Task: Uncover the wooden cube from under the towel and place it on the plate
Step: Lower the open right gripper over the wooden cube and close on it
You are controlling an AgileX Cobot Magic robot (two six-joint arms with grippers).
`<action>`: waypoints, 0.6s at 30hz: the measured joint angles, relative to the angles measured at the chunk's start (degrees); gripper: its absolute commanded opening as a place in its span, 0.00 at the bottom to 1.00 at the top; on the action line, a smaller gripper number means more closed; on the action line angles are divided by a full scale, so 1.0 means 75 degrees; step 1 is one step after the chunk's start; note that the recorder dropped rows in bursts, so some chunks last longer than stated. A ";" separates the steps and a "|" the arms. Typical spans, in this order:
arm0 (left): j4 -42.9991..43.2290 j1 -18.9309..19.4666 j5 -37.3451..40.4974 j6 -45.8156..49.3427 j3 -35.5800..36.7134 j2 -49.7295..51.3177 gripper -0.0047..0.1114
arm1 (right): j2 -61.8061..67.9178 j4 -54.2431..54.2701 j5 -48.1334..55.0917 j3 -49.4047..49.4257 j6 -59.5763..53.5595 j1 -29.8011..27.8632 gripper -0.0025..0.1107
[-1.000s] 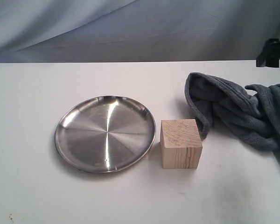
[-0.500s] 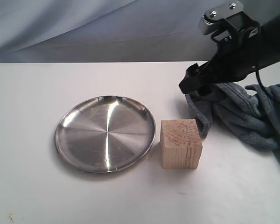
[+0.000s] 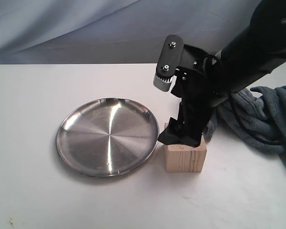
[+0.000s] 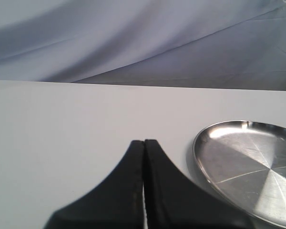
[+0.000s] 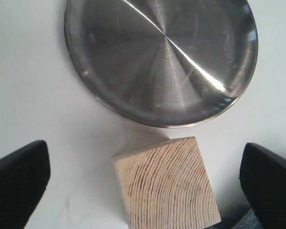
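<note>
The wooden cube (image 3: 185, 159) stands uncovered on the white table, just right of the plate (image 3: 107, 136) and apart from it. My right gripper (image 3: 182, 137) hangs right over the cube's top, open, one finger on each side and neither visibly touching. In the right wrist view the cube (image 5: 164, 183) lies between the spread fingers (image 5: 19, 183), with the plate (image 5: 162, 57) beyond it. The towel (image 3: 264, 119) lies bunched at the right, partly behind the right arm. My left gripper (image 4: 144, 142) is shut on nothing, well above the table top.
A blue-grey cloth backdrop (image 3: 109, 28) hangs behind the white table (image 3: 33, 200). The right arm's black body (image 3: 248, 52) reaches in from the upper right across the towel.
The right arm has swung in from the right edge, passed over the towel and come over the cube with its fingers spread. Cube, plate and towel have not moved.
</note>
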 measured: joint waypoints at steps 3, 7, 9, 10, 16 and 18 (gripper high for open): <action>0.0000 0.0000 0.0000 0.0000 0.0000 0.0000 0.04 | 0.0000 -0.0104 -0.0151 0.0000 -0.0251 0.0000 0.95; 0.0000 0.0000 0.0000 0.0000 0.0000 0.0000 0.04 | 0.0138 -0.0558 -0.0297 0.0000 -0.0316 0.0000 0.95; 0.0000 0.0000 0.0000 0.0000 0.0000 0.0000 0.04 | 0.0509 -0.0653 -0.0297 0.0000 -0.0381 0.0000 0.95; 0.0000 0.0000 0.0000 0.0000 0.0000 0.0000 0.04 | 0.0676 -0.0653 -0.0303 0.0000 -0.0415 0.0000 0.95; 0.0000 0.0000 0.0000 0.0000 0.0000 0.0000 0.04 | 0.1609 -0.1184 -0.0442 0.0000 -0.0525 0.0000 0.95; 0.0000 0.0000 0.0000 0.0000 0.0000 0.0000 0.04 | 0.1701 -0.1270 -0.0744 0.0000 -0.0525 0.0000 0.95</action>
